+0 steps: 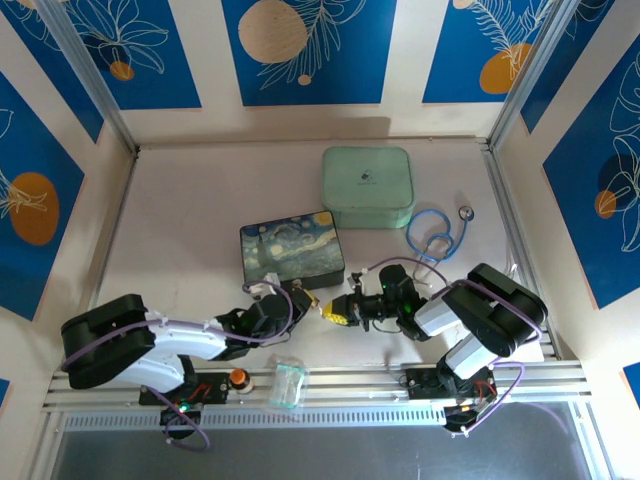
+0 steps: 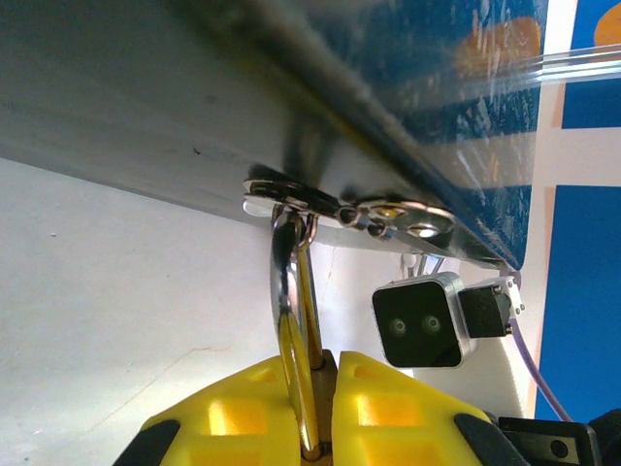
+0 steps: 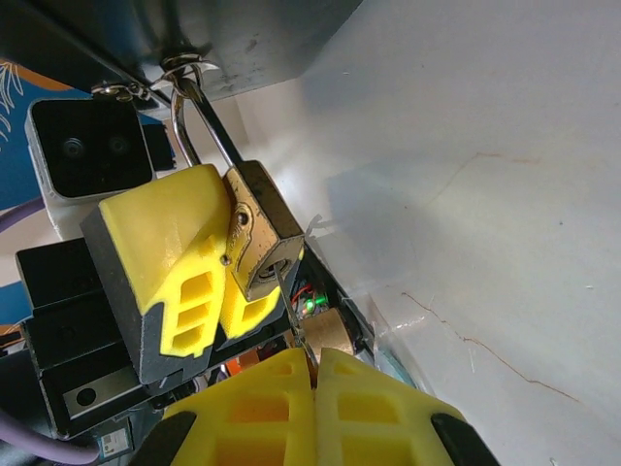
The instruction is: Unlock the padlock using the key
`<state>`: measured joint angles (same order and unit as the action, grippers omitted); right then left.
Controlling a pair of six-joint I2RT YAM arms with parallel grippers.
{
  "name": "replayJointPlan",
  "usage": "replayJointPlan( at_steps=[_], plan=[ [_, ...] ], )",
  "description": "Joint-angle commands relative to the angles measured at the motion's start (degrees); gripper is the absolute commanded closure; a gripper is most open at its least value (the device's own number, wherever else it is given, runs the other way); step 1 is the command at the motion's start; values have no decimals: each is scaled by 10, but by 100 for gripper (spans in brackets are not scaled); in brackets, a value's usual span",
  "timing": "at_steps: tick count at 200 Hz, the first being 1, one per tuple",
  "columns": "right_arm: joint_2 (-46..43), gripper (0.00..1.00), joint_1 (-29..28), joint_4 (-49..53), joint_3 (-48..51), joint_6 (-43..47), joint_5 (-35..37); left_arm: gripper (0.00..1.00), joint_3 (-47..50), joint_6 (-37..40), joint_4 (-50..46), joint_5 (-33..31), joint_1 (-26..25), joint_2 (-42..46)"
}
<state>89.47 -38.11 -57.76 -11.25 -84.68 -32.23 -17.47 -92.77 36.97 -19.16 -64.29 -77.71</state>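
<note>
- The padlock (image 3: 260,228) hangs by its silvery shackle (image 3: 199,116) from the hasp (image 2: 349,209) on the front of the starry-night tin (image 1: 290,250), just above the surface (image 1: 200,230) and between the two arms.
- The left gripper (image 2: 320,379) has its jaws clamped on the brass body from both flat sides, with the keyhole end facing the other arm.
- The right gripper (image 3: 312,374) has its jaws pressed together on the head of the key (image 3: 293,313). The blade's tip sits at the keyhole; how deep it has gone I cannot tell.
- The padlock looks small, rigid and light for metal. Its smooth brass faces will likely slip or swivel under torque, so the flat sides low on the body seem the right hold.
- The key appears thin and easy to bend or lose. It is best held flat across its head, close to the lock, and turned about its own axis without side load.
- The shackle can swing on the hasp, so the body probably needs firm bracing during the turn.
</note>
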Motion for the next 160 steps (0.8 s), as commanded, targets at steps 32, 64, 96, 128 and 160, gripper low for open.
replayJointPlan(
  at_steps=[32,64,96,128,160],
  plan=[
    [19,100,6,-18,-22,13,-38,100,-7,-13,101,25,2,-18],
    [17,100,27,-7,-10,21,-43,100,-6,-11,111,31,2,-22],
    [20,100,70,9,-7,36,-69,100,-18,5,71,47,2,2],
    [25,100,63,26,-19,38,-75,100,-22,19,53,46,2,8],
    [34,100,43,-9,-6,11,-60,100,-18,20,50,23,1,6]
  ],
)
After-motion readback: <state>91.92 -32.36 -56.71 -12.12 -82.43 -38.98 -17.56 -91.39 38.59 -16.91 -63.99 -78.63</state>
